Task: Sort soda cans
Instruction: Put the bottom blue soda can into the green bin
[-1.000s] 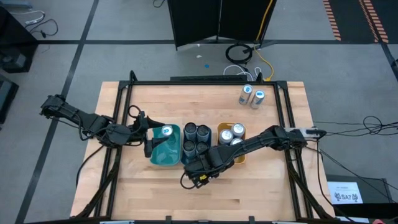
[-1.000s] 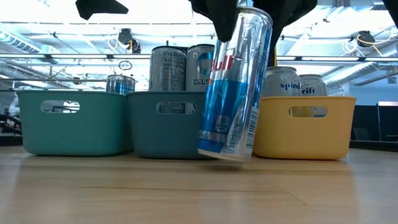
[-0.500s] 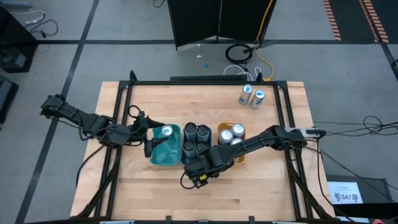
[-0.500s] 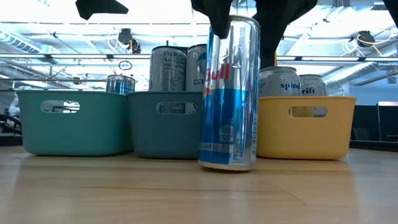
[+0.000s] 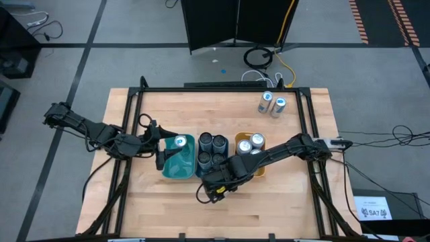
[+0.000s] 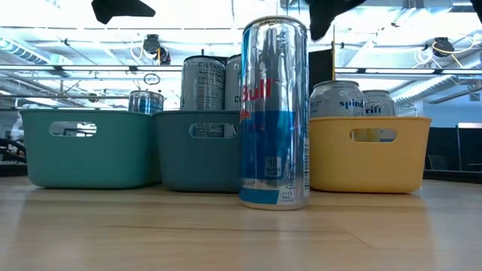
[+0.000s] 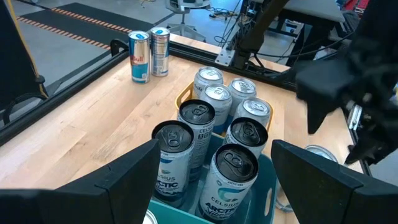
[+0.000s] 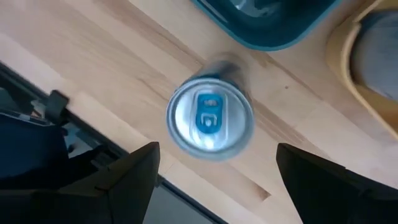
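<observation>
A tall silver-and-blue soda can (image 6: pixel 275 113) stands upright on its base on the table, in front of the bins. My right gripper (image 5: pixel 213 187) hangs open just above it, fingers pointing down on either side of the can's top (image 8: pixel 210 118) without touching it. My left gripper (image 5: pixel 160 146) waits open over the left teal bin (image 5: pixel 176 165), which holds one can (image 5: pixel 180 142). The middle dark teal bin (image 5: pixel 201 168) holds several dark-topped cans (image 7: pixel 193 118). The yellow bin (image 6: pixel 369 154) holds several silver cans (image 7: pixel 217 93).
Two more silver-and-blue cans (image 5: pixel 271 103) stand at the table's far right corner. The three bins sit side by side mid-table. A black frame (image 5: pixel 134 101) runs along the table's edges. Bare wood lies in front of the bins and at the far left.
My right gripper has opened, let go of the silver-and-blue can and risen above it. The can, tilted and lifted at one side a second ago, now stands upright on the table.
</observation>
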Tool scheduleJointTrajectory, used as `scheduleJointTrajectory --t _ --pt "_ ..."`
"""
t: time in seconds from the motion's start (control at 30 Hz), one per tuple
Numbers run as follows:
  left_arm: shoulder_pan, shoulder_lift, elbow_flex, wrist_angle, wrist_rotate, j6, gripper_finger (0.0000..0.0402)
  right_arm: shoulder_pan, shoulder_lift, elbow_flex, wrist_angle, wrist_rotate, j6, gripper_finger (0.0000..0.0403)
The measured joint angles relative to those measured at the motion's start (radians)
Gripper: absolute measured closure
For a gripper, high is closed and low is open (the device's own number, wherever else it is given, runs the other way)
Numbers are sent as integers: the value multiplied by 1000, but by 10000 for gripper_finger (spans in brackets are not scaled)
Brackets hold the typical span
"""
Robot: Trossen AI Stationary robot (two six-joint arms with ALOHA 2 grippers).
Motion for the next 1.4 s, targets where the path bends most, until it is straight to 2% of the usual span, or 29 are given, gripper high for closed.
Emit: scheduleJointTrajectory --t 0.27,0.47,0.67,0.8,1.0,1.13,1.27,1.4 --pt "0 17 0 -7 13 44 87 96 -110 1 -158 138 -9 89" --pt "0 81 25 -7 73 42 87 230 -135 -5 -174 461 -59 89" --pt "-16 228 206 -133 85 51 87 338 -187 -83 -177 670 37 89" --pt "-19 357 361 -250 88 52 87 402 -308 -286 -124 744 125 89" --pt "-19 540 537 -271 147 49 87 513 -590 -758 292 858 122 89" --pt "-19 668 660 -307 187 44 87 564 -755 -1024 522 882 124 89" --pt "-20 802 821 -397 206 43 87 601 -877 -1204 676 885 108 89" --pt "-19 925 987 -494 220 42 87 623 -949 -1309 734 885 71 89"
